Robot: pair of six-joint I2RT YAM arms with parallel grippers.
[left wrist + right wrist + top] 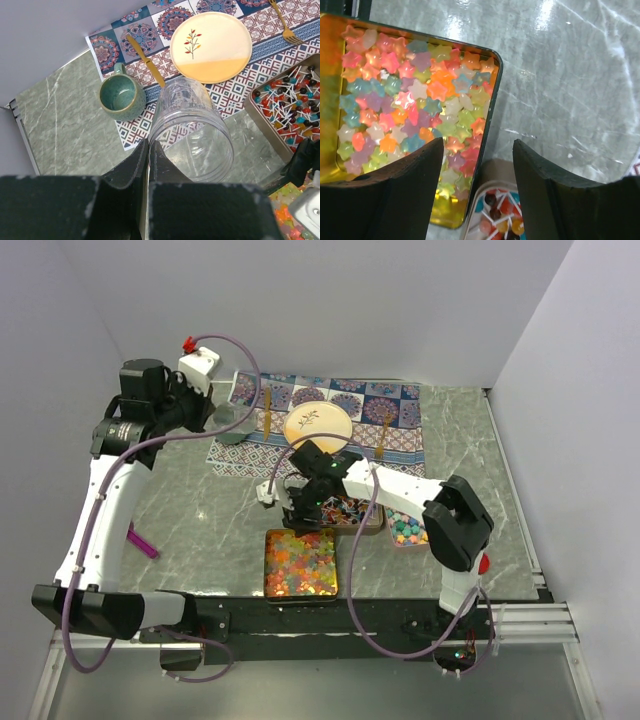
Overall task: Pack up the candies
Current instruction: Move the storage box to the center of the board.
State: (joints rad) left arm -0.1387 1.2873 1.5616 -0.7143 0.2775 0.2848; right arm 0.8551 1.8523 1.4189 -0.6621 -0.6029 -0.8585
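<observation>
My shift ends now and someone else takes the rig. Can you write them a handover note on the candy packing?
Left gripper: shut on the rim of the clear jar, which looks empty, near the green mug.
Right gripper: open, holding nothing, over a corner of the gold tin of star candies.
Stick candies and pastel candies lie beside that tin.
Done: jar in hand. Left: all the packing; no candy is in the jar yet.
</observation>
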